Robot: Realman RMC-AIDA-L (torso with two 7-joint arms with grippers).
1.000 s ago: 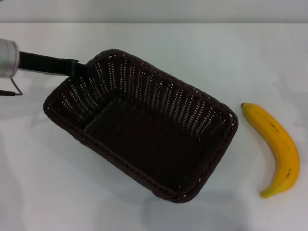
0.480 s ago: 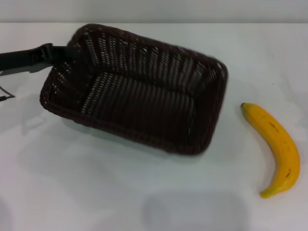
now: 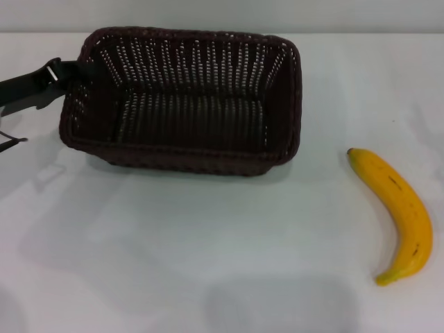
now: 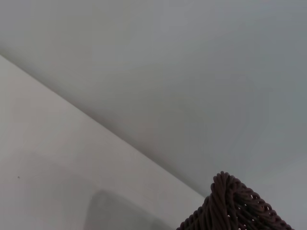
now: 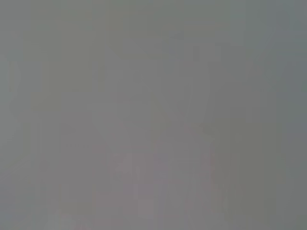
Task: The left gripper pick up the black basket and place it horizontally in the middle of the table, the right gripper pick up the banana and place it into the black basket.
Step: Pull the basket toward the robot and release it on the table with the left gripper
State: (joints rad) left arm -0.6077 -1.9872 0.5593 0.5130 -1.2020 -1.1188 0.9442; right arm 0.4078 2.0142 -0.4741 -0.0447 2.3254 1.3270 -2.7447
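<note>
The black basket [image 3: 187, 100] hangs tilted above the white table [image 3: 208, 263], long side across the head view, its open top facing me, casting a shadow below. My left gripper [image 3: 68, 75] comes in from the left edge and is shut on the basket's left rim. A corner of that braided rim [image 4: 230, 203] shows in the left wrist view. The yellow banana [image 3: 397, 211] lies on the table to the right, apart from the basket. My right gripper is out of view; its wrist view shows only blank grey.
A grey wall [image 3: 222, 14] runs along the table's far edge just behind the basket. A thin dark wire loop [image 3: 10, 139] shows at the left edge under the left arm.
The left gripper has swung the basket from a diagonal pose to lie level across the view, and moved it toward the far edge. The banana has not moved.
</note>
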